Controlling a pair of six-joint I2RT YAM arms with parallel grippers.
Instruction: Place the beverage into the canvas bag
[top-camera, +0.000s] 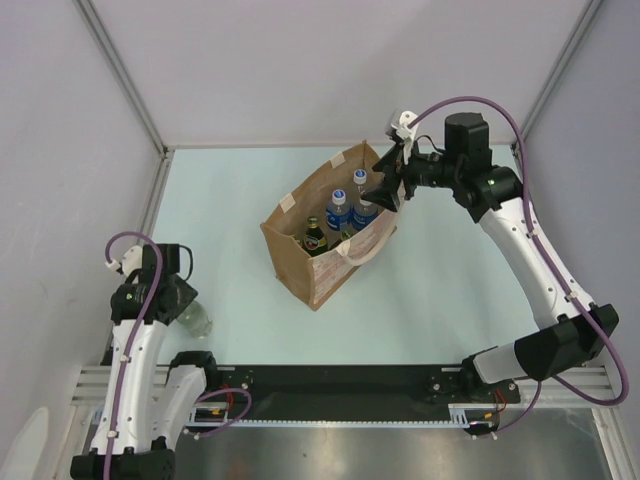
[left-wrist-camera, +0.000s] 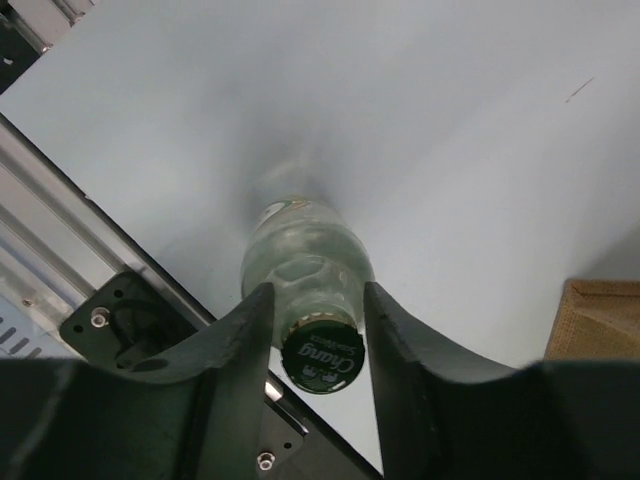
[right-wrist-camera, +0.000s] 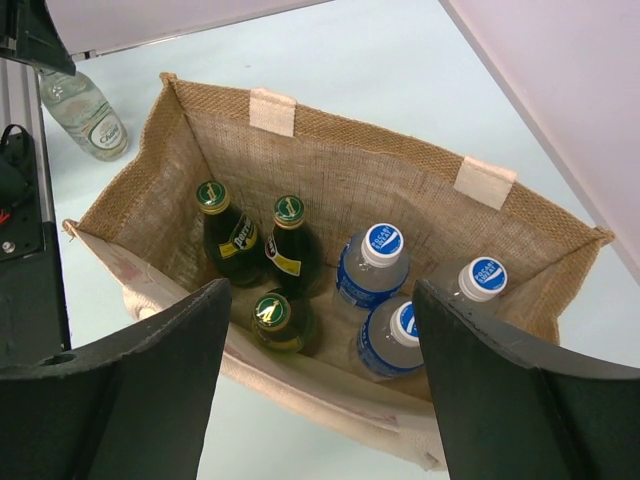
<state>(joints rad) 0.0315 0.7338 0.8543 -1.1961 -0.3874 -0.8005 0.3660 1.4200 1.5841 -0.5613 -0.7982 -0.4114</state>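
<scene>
The canvas bag (top-camera: 322, 262) stands open mid-table, tan with cream handles; its far wall shows in the right wrist view (right-wrist-camera: 340, 160). It holds three green glass bottles (right-wrist-camera: 288, 245) and three blue-capped water bottles (right-wrist-camera: 372, 265). A clear glass bottle (left-wrist-camera: 300, 260) with a green cap stands near the table's front left (top-camera: 196, 320) and also shows in the right wrist view (right-wrist-camera: 88, 110). My left gripper (left-wrist-camera: 318, 300) is closing round its neck, a finger on each side of the cap. My right gripper (right-wrist-camera: 320, 310) is open and empty, hovering over the bag's right end (top-camera: 385, 188).
Grey walls close off the table at the back and both sides. A metal rail (top-camera: 340, 385) with the arm bases runs along the near edge, just beside the clear bottle. A corner of the bag shows at the right of the left wrist view (left-wrist-camera: 600, 320).
</scene>
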